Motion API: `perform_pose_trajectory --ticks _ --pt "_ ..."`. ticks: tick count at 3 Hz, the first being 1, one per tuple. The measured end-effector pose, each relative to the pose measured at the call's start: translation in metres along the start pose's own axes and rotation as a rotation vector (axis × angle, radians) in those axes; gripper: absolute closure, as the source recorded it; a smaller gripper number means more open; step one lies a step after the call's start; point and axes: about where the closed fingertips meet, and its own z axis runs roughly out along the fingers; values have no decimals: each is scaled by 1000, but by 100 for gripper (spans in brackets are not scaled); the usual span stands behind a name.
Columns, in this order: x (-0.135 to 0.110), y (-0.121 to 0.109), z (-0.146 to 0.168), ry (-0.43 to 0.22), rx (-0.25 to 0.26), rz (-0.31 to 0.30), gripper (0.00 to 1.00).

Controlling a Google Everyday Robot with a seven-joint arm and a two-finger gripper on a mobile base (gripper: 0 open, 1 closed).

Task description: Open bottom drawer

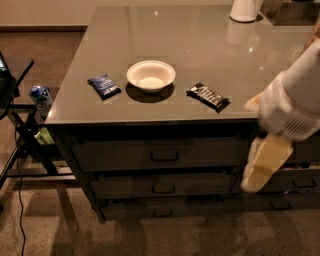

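Observation:
The bottom drawer (165,207) is the lowest, slimmest dark front of the three-drawer stack under the grey counter (165,35). Its small handle sits at the centre. It looks shut, flush with the fronts above. My gripper (254,182) hangs from a white arm at the right, cream-coloured and pointing down. It is in front of the right end of the middle drawer (162,185), above and to the right of the bottom drawer's handle, and holds nothing that I can see.
On the counter are a white bowl (150,75), a blue packet (103,85), a dark snack bar (208,96) and a white jug (245,9). A can (41,97) stands on a black stand at the left. A neighbouring drawer column (302,182) is on the right.

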Motion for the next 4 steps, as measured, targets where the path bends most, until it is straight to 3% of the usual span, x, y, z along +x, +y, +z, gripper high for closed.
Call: perform_pose_trajectory --ticks 1,2,3,4 --pt "-9 40 68 -26 -91 -5 0" --pt "-9 40 68 -26 -90 -5 0" --pt "1 63 98 -2 -130 -12 0" --pt "22 97 160 36 -175 -2 0"
